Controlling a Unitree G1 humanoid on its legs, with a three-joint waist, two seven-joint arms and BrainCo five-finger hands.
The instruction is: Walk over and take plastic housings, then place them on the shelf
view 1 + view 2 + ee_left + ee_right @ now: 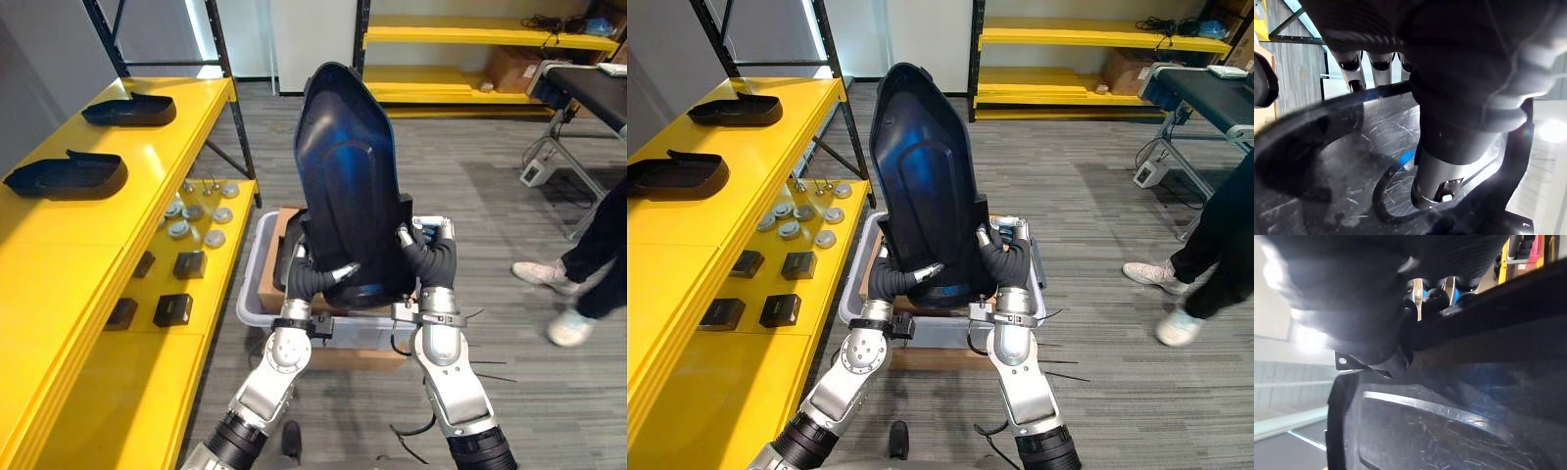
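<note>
1. Step in hand: I read this as the left hand taking hold, with the right about to let go. The housing (348, 166) stands upright between both hands over the grey bin (253, 294). I can't tell if its lower end is fully clear of the bin.
2. Left hand (315, 281) is still closing on the lower left edge, with fingers (1354, 73) hooked over the rim and the thumb pressed on the inner face.
3. Right hand (428, 257) grasps the lower right edge, its fingers curled over the rim.
4. Both forearms point up and the wrists bend in toward the housing.
5. Next move, as I judge it: let go with the right hand and keep the housing upright over the grey bin with the left.
</note>
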